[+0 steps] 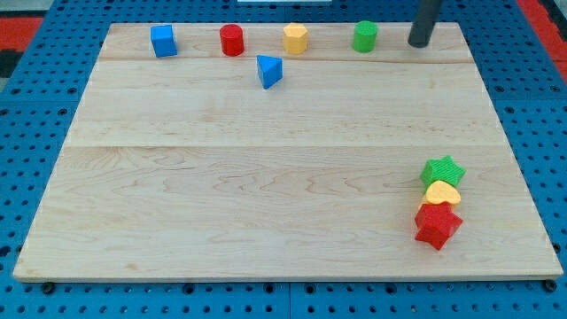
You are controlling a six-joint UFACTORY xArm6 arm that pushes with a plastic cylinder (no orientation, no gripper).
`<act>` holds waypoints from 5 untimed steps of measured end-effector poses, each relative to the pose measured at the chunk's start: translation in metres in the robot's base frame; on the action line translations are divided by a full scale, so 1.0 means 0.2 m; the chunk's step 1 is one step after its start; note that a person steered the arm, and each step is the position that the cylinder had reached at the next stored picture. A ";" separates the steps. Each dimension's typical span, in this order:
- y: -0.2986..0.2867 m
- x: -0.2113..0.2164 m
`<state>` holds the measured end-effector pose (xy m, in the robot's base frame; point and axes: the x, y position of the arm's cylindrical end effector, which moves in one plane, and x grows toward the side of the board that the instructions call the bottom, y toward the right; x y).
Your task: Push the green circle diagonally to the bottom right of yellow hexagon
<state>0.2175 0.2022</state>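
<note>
Down near the view's bottom, on the right side of the wooden board [266,195], three blocks sit bunched in a short line. The red star [438,225] is lowest, the yellow heart [442,194] touches it just above, and the green star [442,169] touches the heart on its upper side. The wide middle of the board has only wood showing. Higher up, left of the middle, the blue triangle [269,70] sits by itself, a little below the top row. Along the view's top runs a row of four blocks, well apart from each other: the blue cube [163,41] at the left, then the red cylinder [231,40], then the yellow hexagon [295,38], then the green circle [364,36]. So the green circle is right of the yellow hexagon and level with it, not lower. My tip [417,42] is at the end of the dark rod, close to the right of the green circle and not touching it. There is no hand here to open or close, just the rod. Around the board is a blue table with holes [35,106].
</note>
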 end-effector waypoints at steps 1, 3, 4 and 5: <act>-0.06 -0.13; -0.42 -0.09; -0.45 0.05; -0.48 0.13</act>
